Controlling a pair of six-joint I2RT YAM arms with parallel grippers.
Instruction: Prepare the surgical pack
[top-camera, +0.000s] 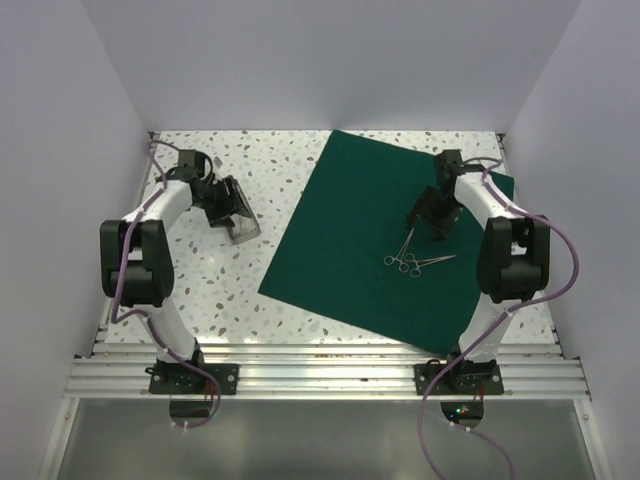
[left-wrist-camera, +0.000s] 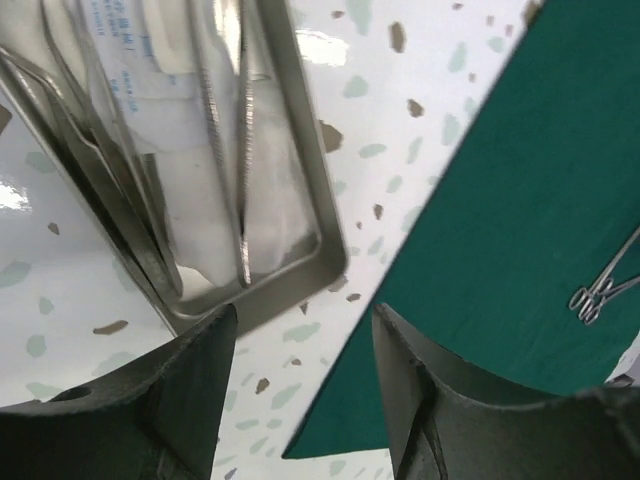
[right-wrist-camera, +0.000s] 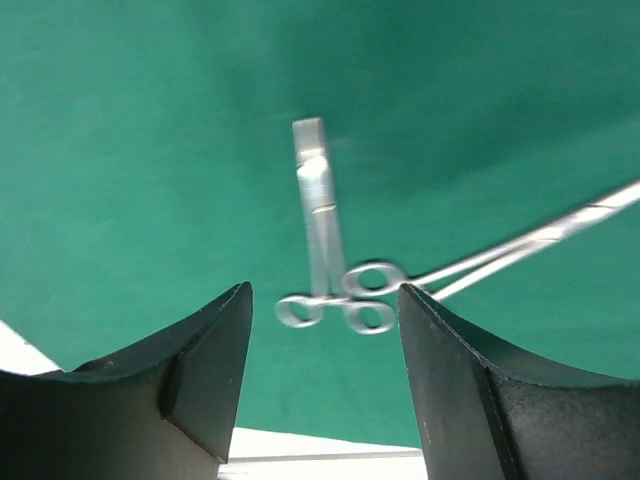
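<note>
The surgical pack's dark green drape (top-camera: 380, 235) lies flat as a big sheet right of centre. Two metal forceps (top-camera: 412, 258) lie crossed on it, ring handles together; they show blurred in the right wrist view (right-wrist-camera: 345, 300). My right gripper (top-camera: 432, 222) is open and empty, held above the drape just behind the forceps. My left gripper (top-camera: 228, 208) is open and empty over a metal instrument tray (top-camera: 240, 222). In the left wrist view the tray (left-wrist-camera: 310, 285) holds tweezers (left-wrist-camera: 243, 140) and a white packet (left-wrist-camera: 205, 200). The drape edge (left-wrist-camera: 520, 230) shows there too.
The table top is white speckled terrazzo (top-camera: 220, 290). White walls close in the back and both sides. A metal rail (top-camera: 320, 375) runs along the near edge by the arm bases.
</note>
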